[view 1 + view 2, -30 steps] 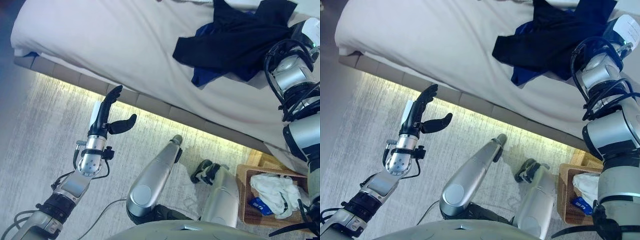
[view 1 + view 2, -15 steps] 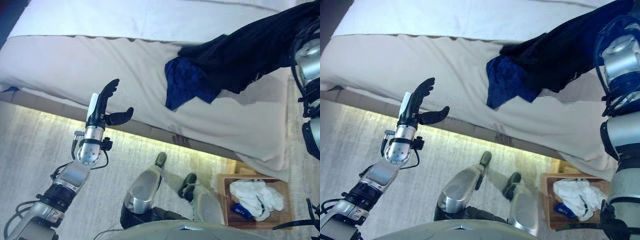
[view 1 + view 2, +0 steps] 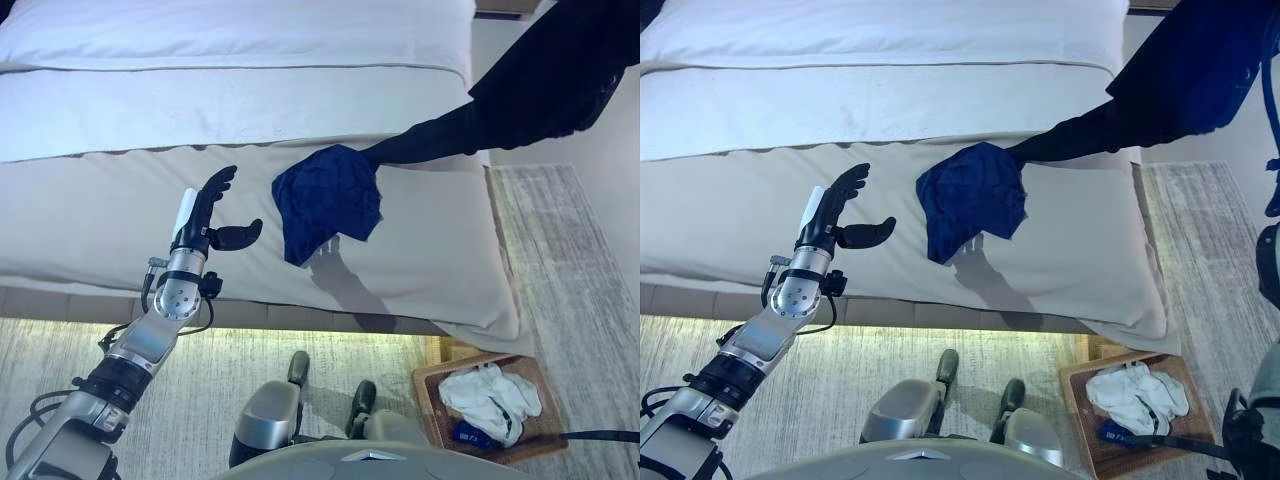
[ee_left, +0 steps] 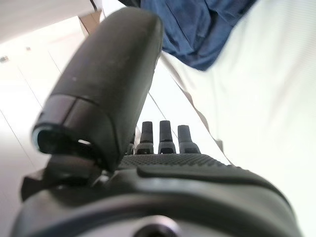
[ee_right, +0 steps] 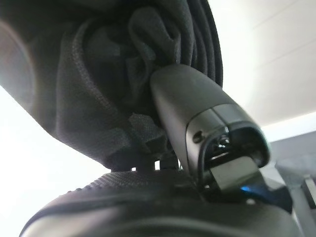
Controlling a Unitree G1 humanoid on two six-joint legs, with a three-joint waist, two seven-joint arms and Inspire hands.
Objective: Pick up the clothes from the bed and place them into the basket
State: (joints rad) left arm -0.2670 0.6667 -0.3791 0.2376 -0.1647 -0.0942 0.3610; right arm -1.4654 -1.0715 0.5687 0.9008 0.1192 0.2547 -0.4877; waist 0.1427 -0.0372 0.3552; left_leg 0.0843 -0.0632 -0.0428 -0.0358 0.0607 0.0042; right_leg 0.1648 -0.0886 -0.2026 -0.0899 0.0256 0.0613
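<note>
A black garment (image 3: 545,85) hangs in the air over the bed's right side, one end still trailing on the sheet. My right hand (image 5: 197,113) is shut on it, thumb pinched into the bunched black cloth (image 5: 98,84). A dark blue garment (image 3: 328,200) lies crumpled on the beige bed (image 3: 120,210); it also shows in the left wrist view (image 4: 197,29). My left hand (image 3: 205,215) is raised over the bed's front edge, open and empty, left of the blue garment. The brown basket (image 3: 424,390) stands on the floor at the bed's right front corner.
White clothes (image 3: 488,392) and a small blue item (image 3: 465,434) lie in the basket. White bedding (image 3: 230,60) covers the far part of the bed. A grey rug (image 3: 560,260) runs along the bed's right side and front.
The camera has shifted, showing more of the bed. My right hand has lifted the black garment off the bed; the blue garment stays there. My left hand holds its open pose.
</note>
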